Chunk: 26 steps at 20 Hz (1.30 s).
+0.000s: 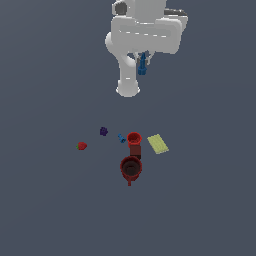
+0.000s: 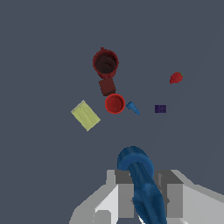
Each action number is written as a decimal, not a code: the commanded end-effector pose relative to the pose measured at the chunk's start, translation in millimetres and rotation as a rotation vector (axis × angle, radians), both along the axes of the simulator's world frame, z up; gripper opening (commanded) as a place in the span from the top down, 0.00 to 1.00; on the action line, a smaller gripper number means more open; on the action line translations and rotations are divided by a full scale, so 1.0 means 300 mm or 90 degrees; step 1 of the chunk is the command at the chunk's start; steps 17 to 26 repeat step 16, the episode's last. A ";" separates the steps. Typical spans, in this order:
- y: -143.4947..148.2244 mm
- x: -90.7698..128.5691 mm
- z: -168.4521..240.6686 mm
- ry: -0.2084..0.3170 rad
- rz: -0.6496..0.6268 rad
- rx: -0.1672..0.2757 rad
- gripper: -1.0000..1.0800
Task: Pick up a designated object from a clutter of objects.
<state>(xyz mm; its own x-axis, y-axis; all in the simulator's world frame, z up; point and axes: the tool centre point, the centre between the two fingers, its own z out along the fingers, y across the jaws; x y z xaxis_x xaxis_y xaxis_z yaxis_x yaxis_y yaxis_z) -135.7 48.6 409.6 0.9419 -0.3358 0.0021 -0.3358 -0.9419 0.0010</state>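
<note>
End effector [image 1: 142,64] raised high above the worktop [image 1: 50,200], well clear of the clutter. Clenched on the bright-blue peg [image 1: 142,65]: in the wrist view the peg [image 2: 142,179] sits between the two grey fingers [image 2: 126,192], its thicker rounded end sticking out past the fingertips. In the exterior view it hangs roughly upright beneath the white arm [image 1: 145,30].

On the worktop below, well apart from the peg:
- red cup [image 1: 134,138], upright, open side up
- dark-red mug [image 1: 130,167], just beside a small dark-red block [image 1: 135,150] lying between it and the cup
- stubby blue bit [image 1: 121,137], just beside the cup on the exterior view's left
- purple lump [image 1: 103,131], further to that side
- red strawberry [image 1: 82,146], outermost on that side
- pale yellow-green slab [image 1: 158,143], flat, near the cup on the exterior view's right

No labels or writing readable on anything.
</note>
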 end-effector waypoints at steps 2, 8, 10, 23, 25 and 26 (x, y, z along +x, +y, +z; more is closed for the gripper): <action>0.026 0.001 0.074 0.001 0.000 0.001 1.00; 0.053 0.006 0.151 0.001 0.000 0.001 1.00; 0.058 0.008 0.164 0.001 0.000 0.001 1.00; 0.058 0.011 0.168 0.001 -0.001 0.001 1.00; 0.058 0.011 0.168 0.001 -0.001 0.001 1.00; 0.058 0.011 0.168 0.001 -0.001 0.001 1.00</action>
